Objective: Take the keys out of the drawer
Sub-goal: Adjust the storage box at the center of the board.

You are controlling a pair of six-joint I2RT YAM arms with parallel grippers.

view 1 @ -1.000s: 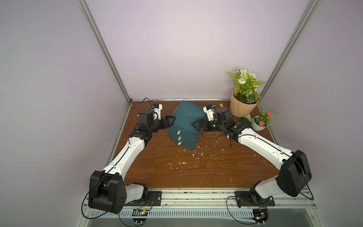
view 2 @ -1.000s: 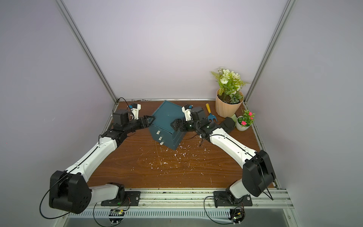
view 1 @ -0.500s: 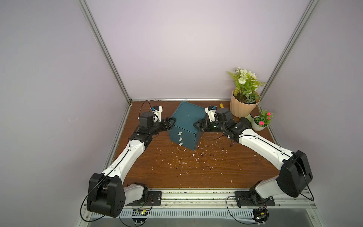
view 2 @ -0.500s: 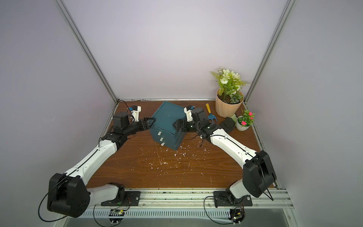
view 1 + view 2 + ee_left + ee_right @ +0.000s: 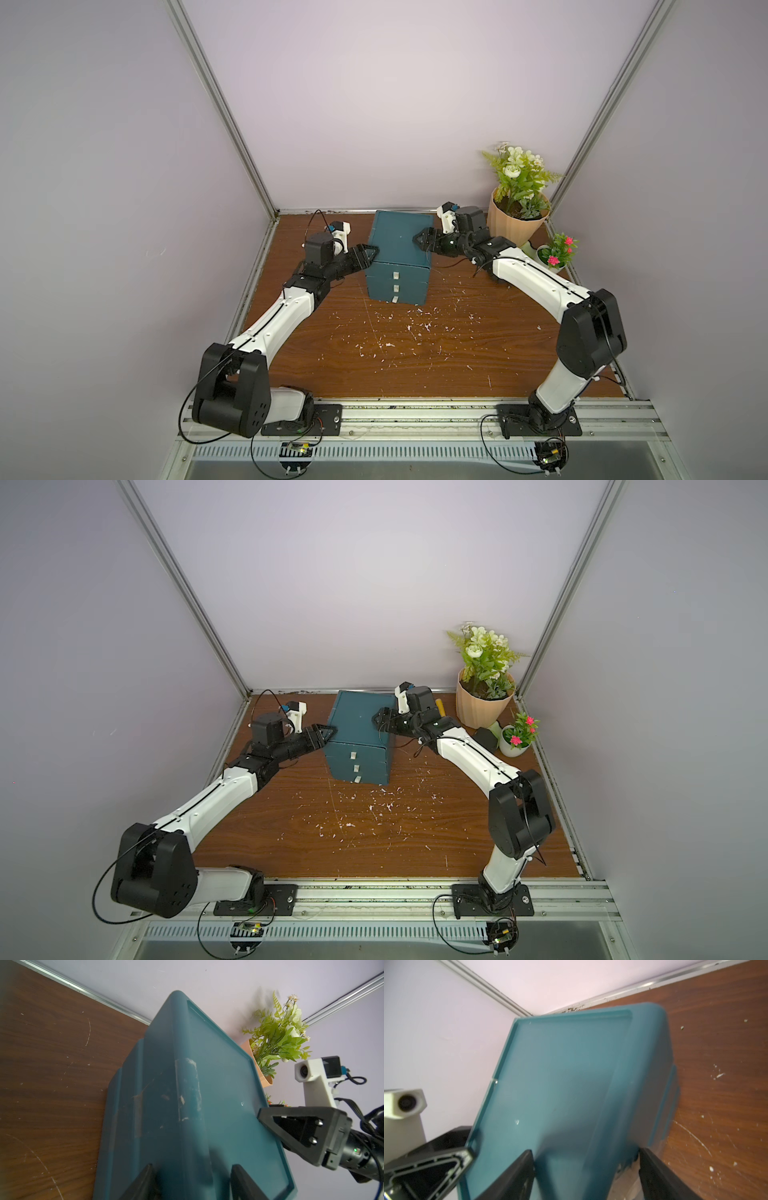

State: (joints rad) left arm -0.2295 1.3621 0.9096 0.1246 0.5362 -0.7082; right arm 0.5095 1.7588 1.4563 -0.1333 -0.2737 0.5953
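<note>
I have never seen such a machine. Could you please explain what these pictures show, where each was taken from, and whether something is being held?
This is a robot with two arms, each ending in a two-fingered hand. Two pictures look down from above, nearly alike; the other two come from a camera on each wrist. On the wooden table stand a teal cabinet with three shut drawers, a big flower pot, a small flower pot and white flakes. The left hand and the right hand are open, fingers astride the cabinet's upper side edges. Neither carries anything. No keys are visible.
</note>
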